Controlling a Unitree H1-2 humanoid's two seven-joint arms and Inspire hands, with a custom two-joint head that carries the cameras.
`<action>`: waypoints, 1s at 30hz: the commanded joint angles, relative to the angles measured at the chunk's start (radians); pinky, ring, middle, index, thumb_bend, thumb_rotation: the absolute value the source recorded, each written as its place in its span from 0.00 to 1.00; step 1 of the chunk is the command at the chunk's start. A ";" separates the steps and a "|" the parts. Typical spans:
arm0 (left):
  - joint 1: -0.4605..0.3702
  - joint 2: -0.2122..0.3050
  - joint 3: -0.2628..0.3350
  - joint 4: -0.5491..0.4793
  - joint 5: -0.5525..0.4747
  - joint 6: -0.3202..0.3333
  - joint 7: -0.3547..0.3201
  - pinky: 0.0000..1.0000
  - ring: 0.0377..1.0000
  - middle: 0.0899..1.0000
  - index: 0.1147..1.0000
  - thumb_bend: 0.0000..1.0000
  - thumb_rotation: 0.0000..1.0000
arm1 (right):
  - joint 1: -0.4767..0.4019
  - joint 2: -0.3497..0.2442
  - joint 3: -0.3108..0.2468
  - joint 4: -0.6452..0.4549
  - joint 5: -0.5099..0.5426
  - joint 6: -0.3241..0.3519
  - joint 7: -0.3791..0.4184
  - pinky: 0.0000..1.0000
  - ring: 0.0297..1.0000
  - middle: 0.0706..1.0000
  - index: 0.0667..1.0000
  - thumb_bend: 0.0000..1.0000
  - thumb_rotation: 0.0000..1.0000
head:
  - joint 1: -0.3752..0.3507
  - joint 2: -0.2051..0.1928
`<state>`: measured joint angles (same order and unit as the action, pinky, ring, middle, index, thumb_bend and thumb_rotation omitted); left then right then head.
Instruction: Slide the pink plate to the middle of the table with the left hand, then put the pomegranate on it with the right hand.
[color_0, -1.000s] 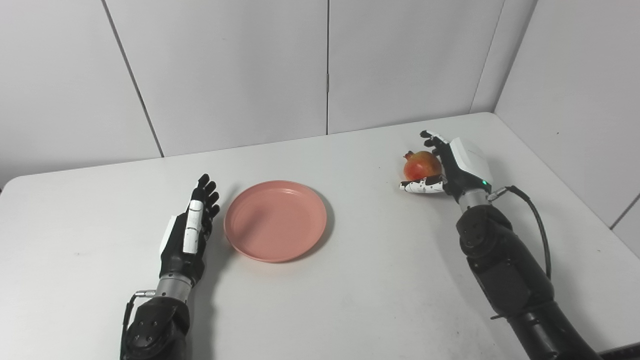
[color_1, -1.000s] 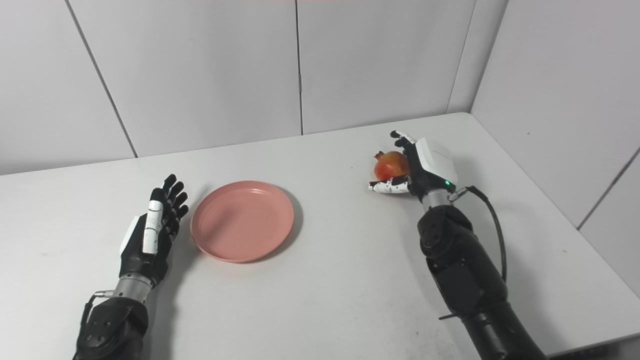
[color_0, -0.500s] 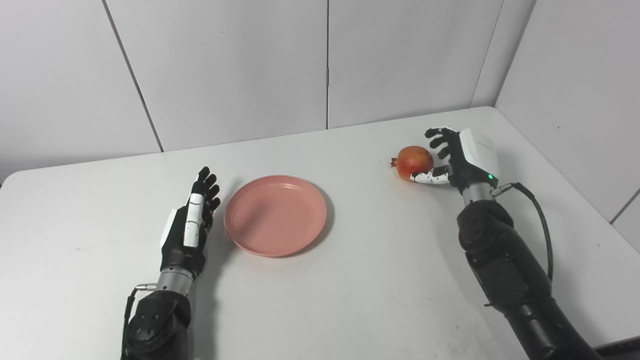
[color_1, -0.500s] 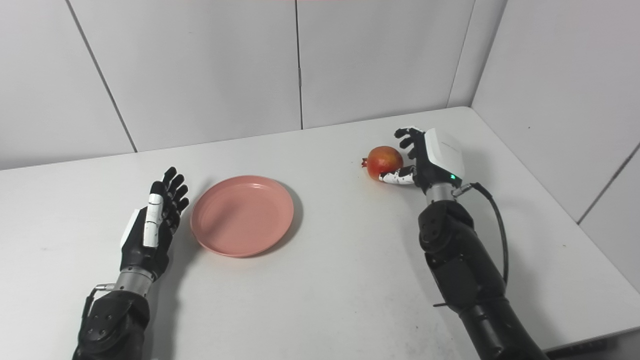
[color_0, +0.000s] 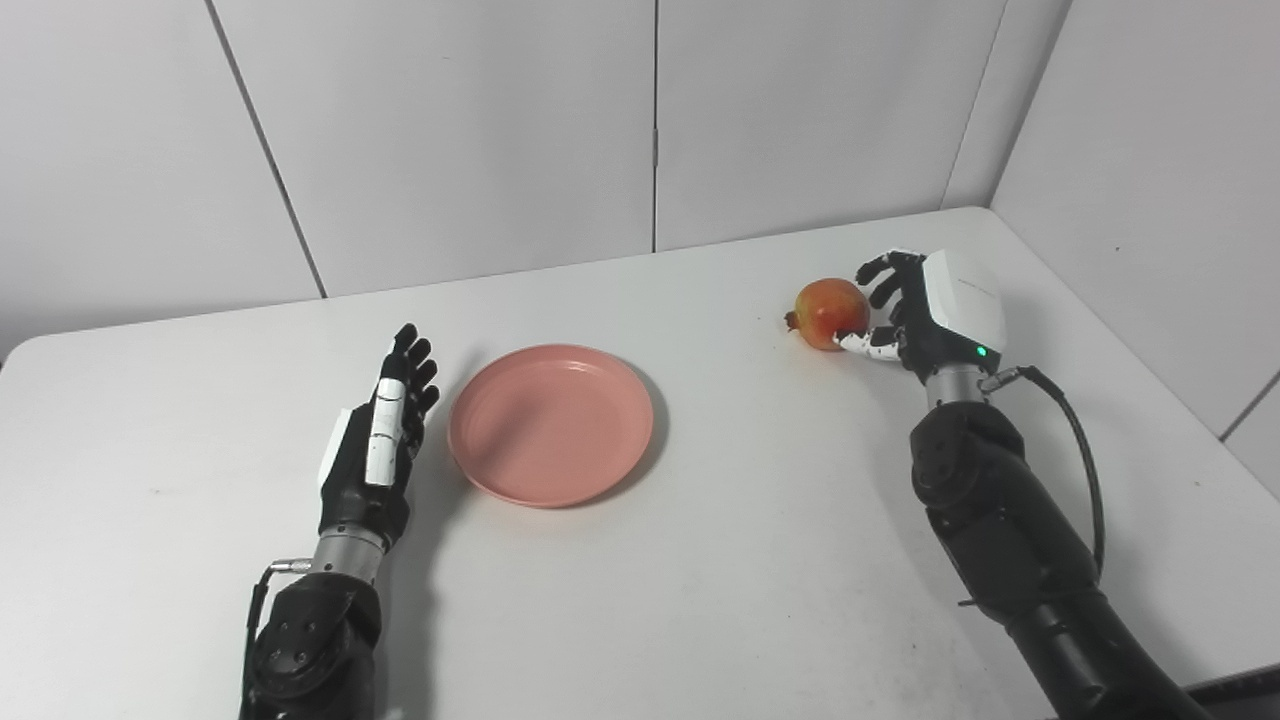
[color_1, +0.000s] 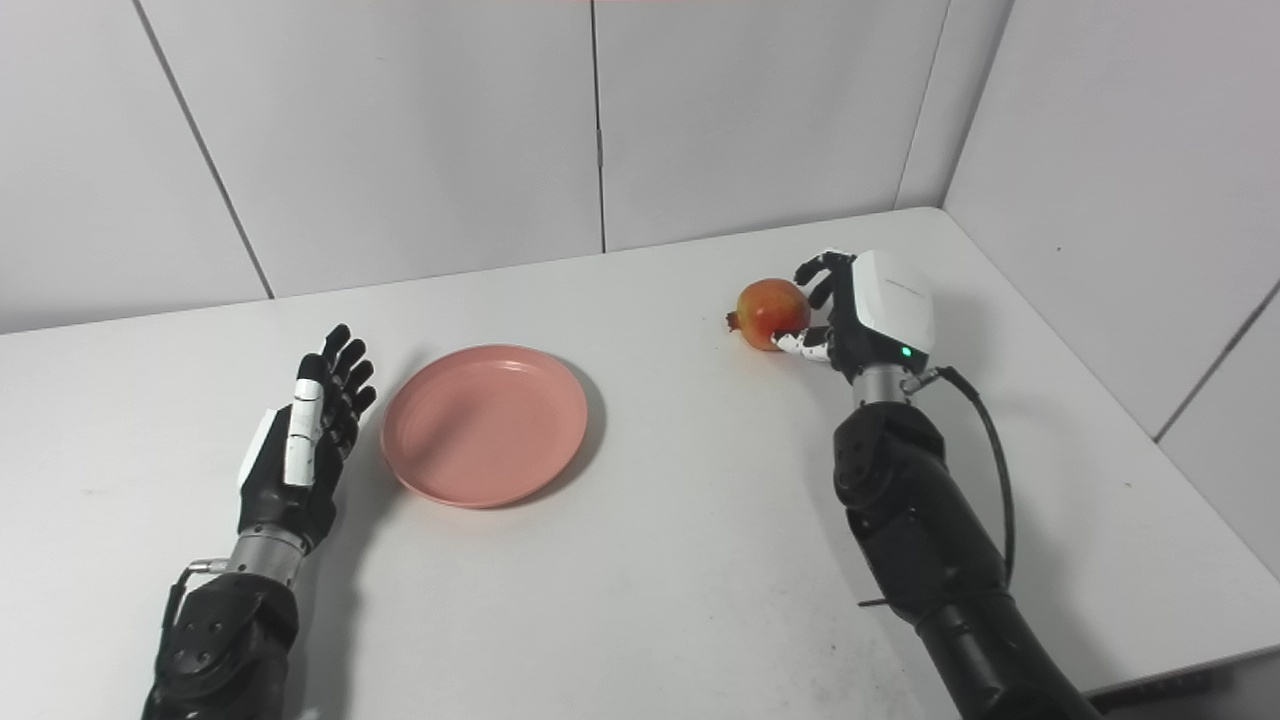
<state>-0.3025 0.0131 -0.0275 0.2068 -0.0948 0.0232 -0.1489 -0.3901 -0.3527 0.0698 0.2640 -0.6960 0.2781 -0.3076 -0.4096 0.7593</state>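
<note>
1. Left eye view: right hand (color_0: 925, 310) at the right side of the pomegranate (color_0: 829, 312), which still rests on the bench (color_0: 700, 600).
2. Plate (color_0: 551, 424) sits mid-bench, empty, ready for the fruit.
3. Left hand (color_0: 378, 445) released, fingers straight, just beside the plate.

Right hand (color_0: 925, 310) covers pomegranate (color_0: 830, 311) right side; contact under palm hidden, grip uncertain. Both arms cut off at bottom edge. Table (color_0: 700, 600) near edge, left corner out of frame.
</note>
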 joint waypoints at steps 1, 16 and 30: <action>-0.032 -0.002 0.002 -0.033 -0.002 -0.012 0.004 1.00 1.00 1.00 1.00 0.74 1.00 | -0.035 -0.023 -0.006 -0.021 -0.003 -0.048 -0.036 0.33 0.36 0.46 0.50 0.51 0.00 | 0.001 0.001; -0.035 -0.004 0.001 -0.021 -0.007 -0.025 -0.001 1.00 1.00 1.00 1.00 0.74 1.00 | -0.046 -0.020 -0.011 0.051 0.047 -0.170 -0.120 0.64 0.71 0.75 0.77 0.95 0.36 | 0.001 0.000; -0.034 -0.001 0.001 -0.033 -0.003 -0.013 0.002 1.00 1.00 1.00 1.00 0.74 1.00 | -0.048 -0.036 0.022 0.031 0.086 -0.114 0.029 0.88 0.92 0.93 0.97 1.00 0.56 | 0.005 0.007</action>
<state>-0.3025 0.0133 -0.0279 0.2057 -0.0955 0.0239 -0.1490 -0.3905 -0.3648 0.0934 0.3322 -0.6048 0.1639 -0.2833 -0.4050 0.7655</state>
